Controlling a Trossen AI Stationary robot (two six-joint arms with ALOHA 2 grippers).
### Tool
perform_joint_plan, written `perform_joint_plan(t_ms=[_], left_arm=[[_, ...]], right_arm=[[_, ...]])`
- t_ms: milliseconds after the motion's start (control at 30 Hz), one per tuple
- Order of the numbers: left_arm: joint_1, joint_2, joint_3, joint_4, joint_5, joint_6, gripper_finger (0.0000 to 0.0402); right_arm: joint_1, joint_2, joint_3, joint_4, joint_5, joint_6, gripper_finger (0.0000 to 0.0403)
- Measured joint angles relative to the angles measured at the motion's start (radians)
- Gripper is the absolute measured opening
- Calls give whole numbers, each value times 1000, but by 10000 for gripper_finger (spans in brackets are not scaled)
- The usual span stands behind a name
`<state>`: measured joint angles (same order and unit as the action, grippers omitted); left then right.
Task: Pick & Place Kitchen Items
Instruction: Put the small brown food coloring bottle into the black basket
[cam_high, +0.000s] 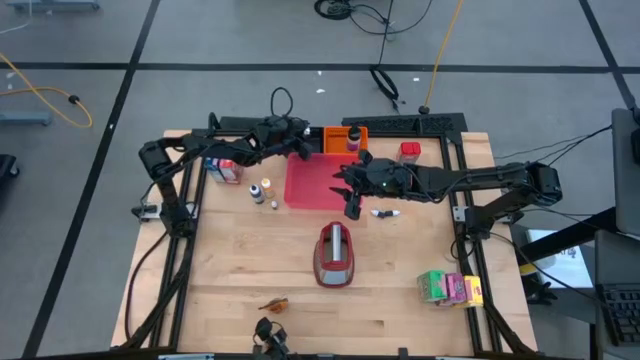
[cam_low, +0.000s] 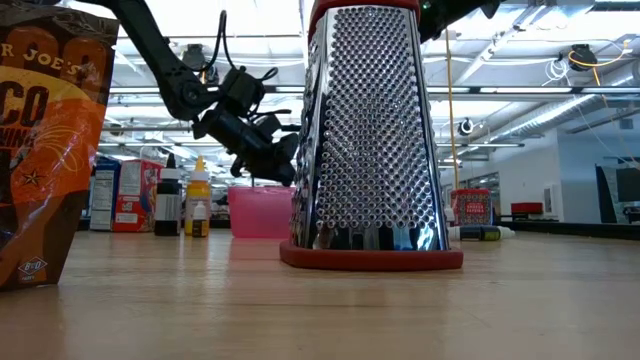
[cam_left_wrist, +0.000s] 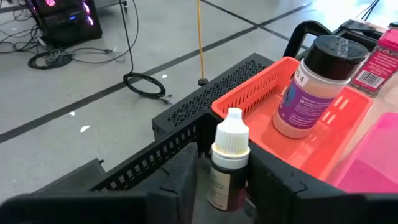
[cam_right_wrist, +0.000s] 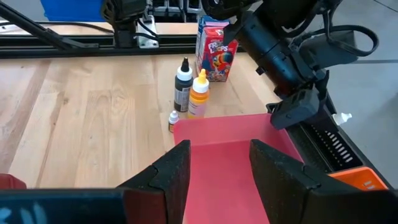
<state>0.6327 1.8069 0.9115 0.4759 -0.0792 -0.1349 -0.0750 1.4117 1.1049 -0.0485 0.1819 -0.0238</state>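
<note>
Over the tray (cam_high: 312, 183), left gripper (cam_left_wrist: 229, 186) pinches a tiny bottle (cam_left_wrist: 227, 158) (right gripper (cam_right_wrist: 219, 163) empty, parted).

In the low view, the big shiny grater (cam_low: 368, 140) fills the middle and hides part of the pink tray (cam_low: 258, 212) and the tip of the left arm behind it. Its top is cut off by the picture's edge. The orange bag (cam_low: 45, 150) at the side is cut off too, so only some of its letters show.

In the left wrist view, the bottom of the small white-capped bottle (cam_left_wrist: 227, 163) shows between the left tool's (cam_left_wrist: 227, 186) dark fingers (cam_left_wrist: 180, 180).

From above, the tiny bottles (cam_high: 262, 191) are too small to read. So are the cartons (cam_high: 448, 288) near the worktop's (cam_high: 240, 260) corner.
</note>
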Motion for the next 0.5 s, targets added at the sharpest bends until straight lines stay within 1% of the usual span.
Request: perform_joint_plan(t_ms=[133,500], left_arm=[[0,0,0,0,0,-5,167],[0,0,0,0,0,-8,206]], right_arm=[[0,0,0,-2,0,0,155],[0,0,0,-2,0,0,155]])
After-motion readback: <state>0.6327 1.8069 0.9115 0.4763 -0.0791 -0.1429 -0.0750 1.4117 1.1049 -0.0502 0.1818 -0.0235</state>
